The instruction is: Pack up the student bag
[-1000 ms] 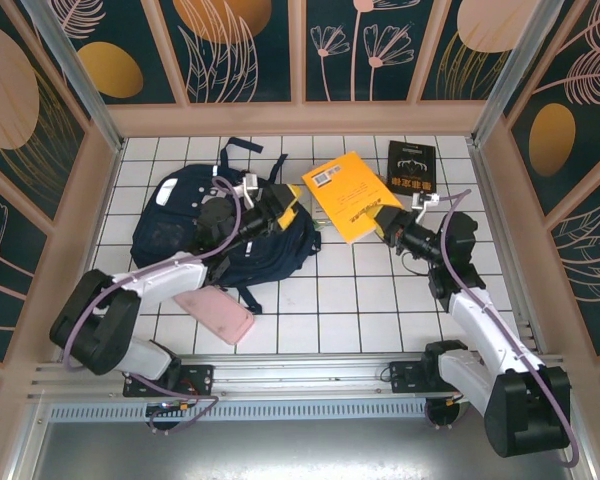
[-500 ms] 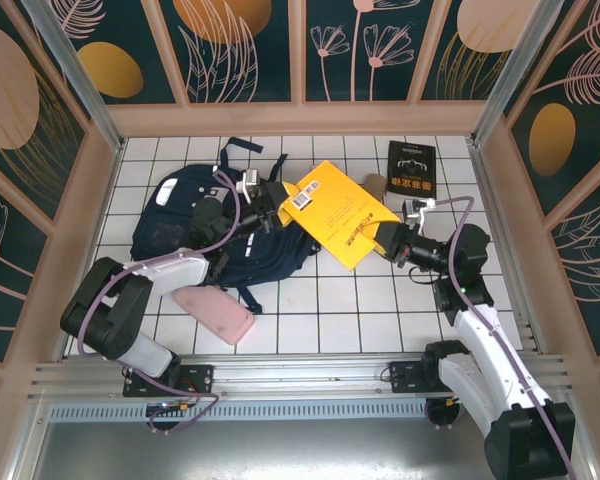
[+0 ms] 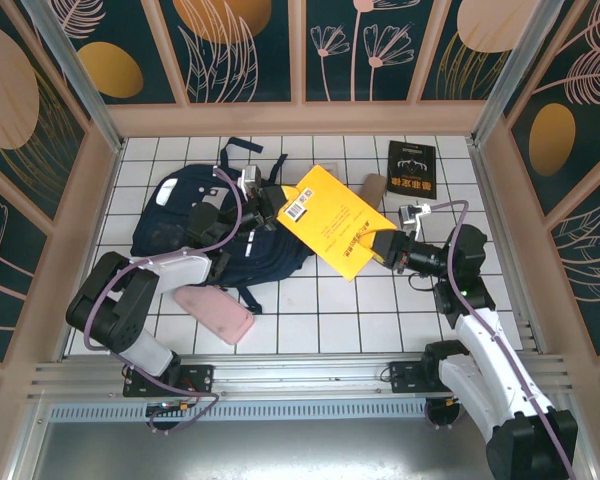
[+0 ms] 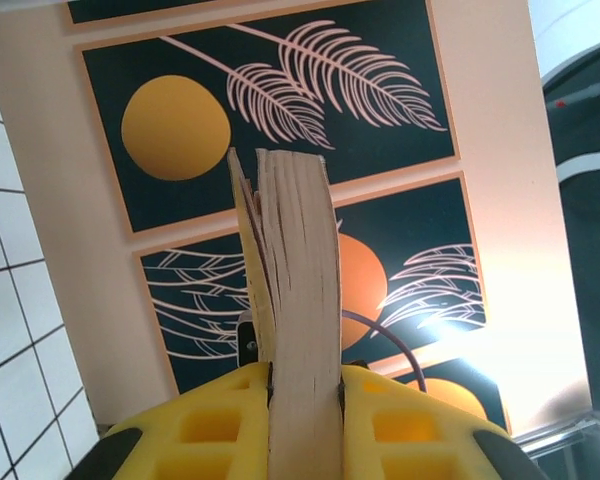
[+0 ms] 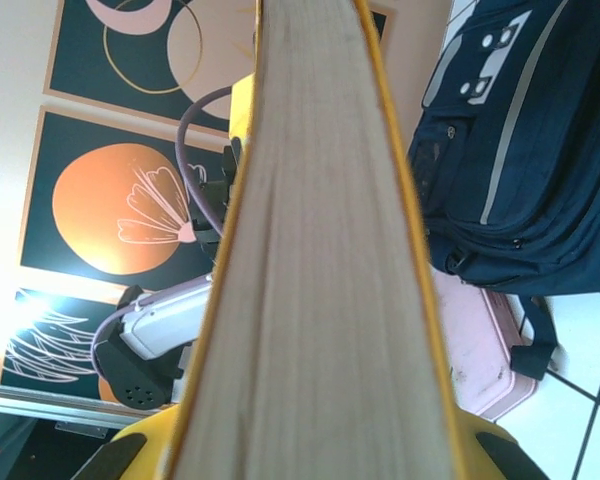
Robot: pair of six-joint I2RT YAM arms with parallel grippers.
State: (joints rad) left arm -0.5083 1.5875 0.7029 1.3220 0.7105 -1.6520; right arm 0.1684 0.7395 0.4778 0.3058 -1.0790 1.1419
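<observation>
Left gripper [image 3: 272, 206] and right gripper [image 3: 382, 246] each clamp opposite edges of one yellow book [image 3: 330, 222] at the edge of one student bag [image 3: 170, 235], with open table [image 3: 330, 320] nearer the bases.

Navy cloth student bag [image 3: 165, 235], glossy yellow paper book [image 3: 332, 215], smooth white tiled table [image 3: 320, 310]

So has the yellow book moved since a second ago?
Yes. The yellow book has swung left, away from the black book, which lies where it was, and its left corner now overlaps the student bag.
</observation>
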